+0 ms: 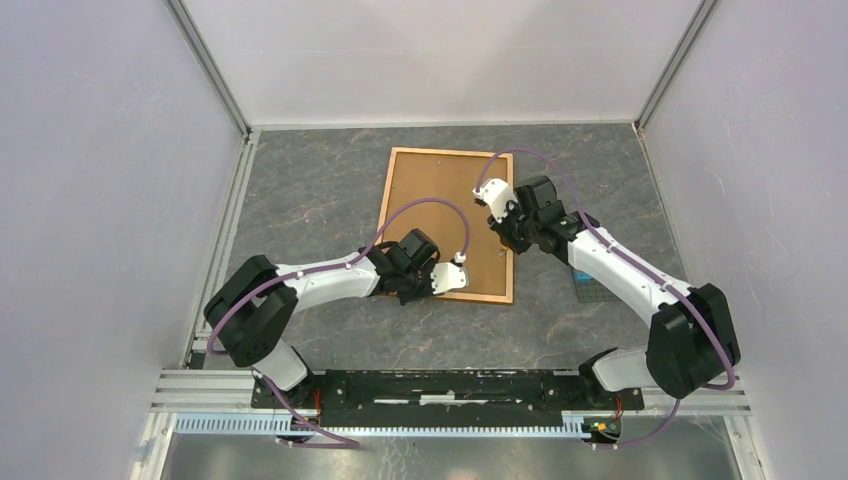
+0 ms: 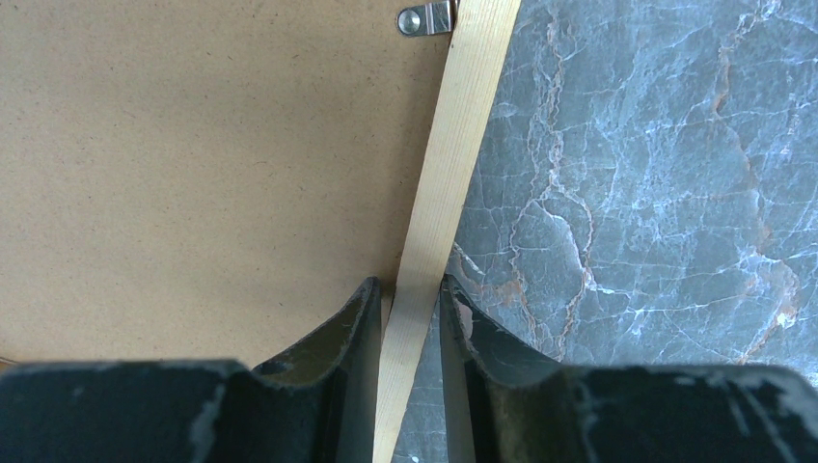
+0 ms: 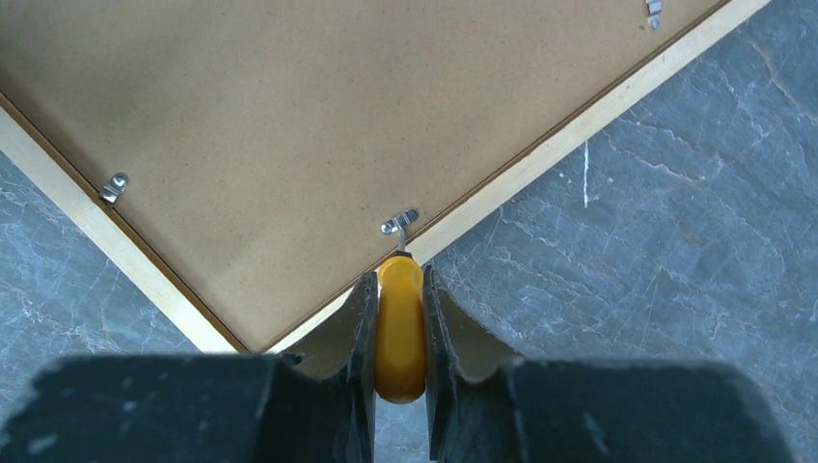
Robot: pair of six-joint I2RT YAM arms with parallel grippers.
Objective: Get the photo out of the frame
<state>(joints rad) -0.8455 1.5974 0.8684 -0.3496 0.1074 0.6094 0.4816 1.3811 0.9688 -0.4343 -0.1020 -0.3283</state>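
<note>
The frame [image 1: 445, 215] lies face down on the grey marble table, its brown fibreboard back [image 2: 193, 164] upward. The photo is hidden under that back. My left gripper [image 2: 410, 289] is shut on the frame's pale wooden rail [image 2: 453, 145] near a corner, one finger on the back panel side and one on the table side. My right gripper [image 3: 398, 280] is shut on a yellow tool handle [image 3: 399, 328]. The tool's tip rests at a metal retaining clip [image 3: 400, 222] on the frame's edge. In the top view the right gripper [image 1: 500, 215] is over the frame's right side and the left gripper [image 1: 455, 280] at its near edge.
More metal clips [image 3: 114, 186] [image 3: 654, 12] [image 2: 424, 19] sit along the frame's inner edge. A small dark baseplate [image 1: 585, 282] lies partly under the right arm. White walls enclose the table on three sides, and a metal rail [image 1: 450, 385] runs along the near edge.
</note>
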